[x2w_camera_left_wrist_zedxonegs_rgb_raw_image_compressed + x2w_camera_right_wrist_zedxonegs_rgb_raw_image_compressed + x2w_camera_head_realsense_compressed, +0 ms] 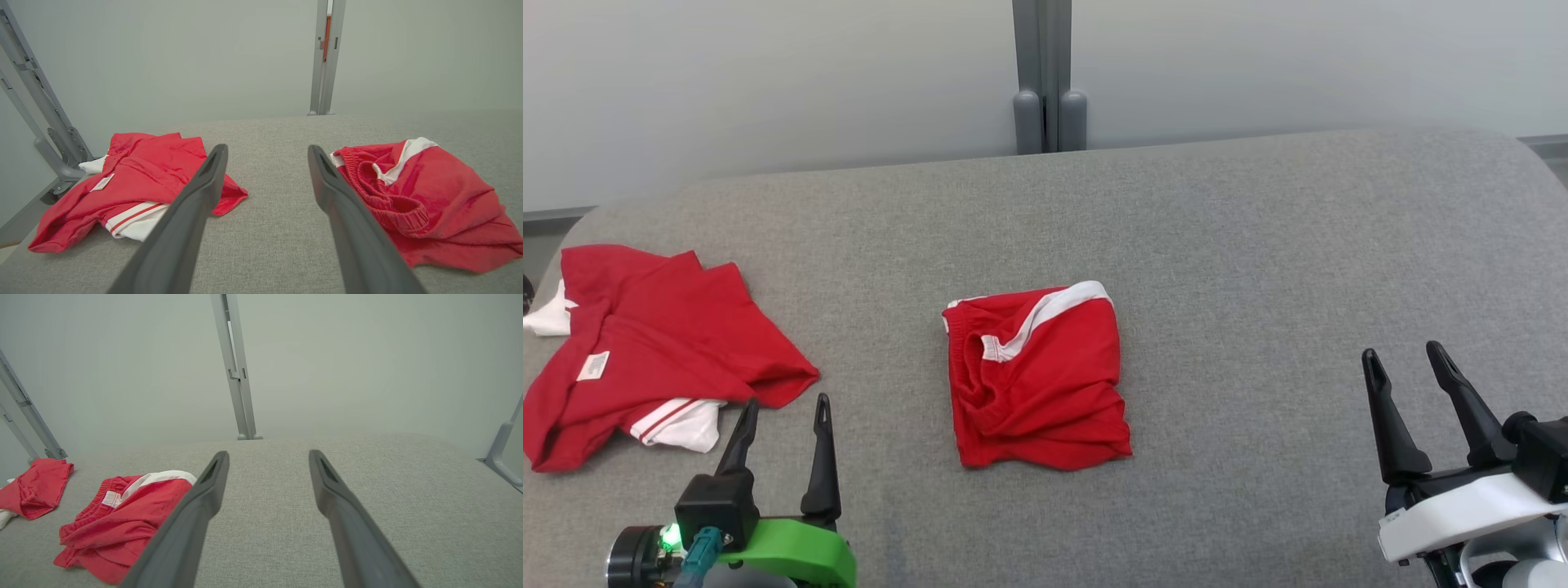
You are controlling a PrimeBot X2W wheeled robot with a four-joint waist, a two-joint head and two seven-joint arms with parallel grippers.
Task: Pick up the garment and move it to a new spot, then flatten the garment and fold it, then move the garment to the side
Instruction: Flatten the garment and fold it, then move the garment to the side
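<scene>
Flanking the red shorts (1037,384): left claw (787,400) and right claw (1401,349), both splayed, empty; shorts partly hidden behind fingers (184,531) in wrist views.

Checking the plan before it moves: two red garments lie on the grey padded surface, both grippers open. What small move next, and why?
Probably ease the left gripper rightward toward the folded red shorts with a white stripe. They sit mid-surface, untouched; that gripper is open, empty and nearer than the right gripper. The crumpled red shirt lies aside.
</scene>
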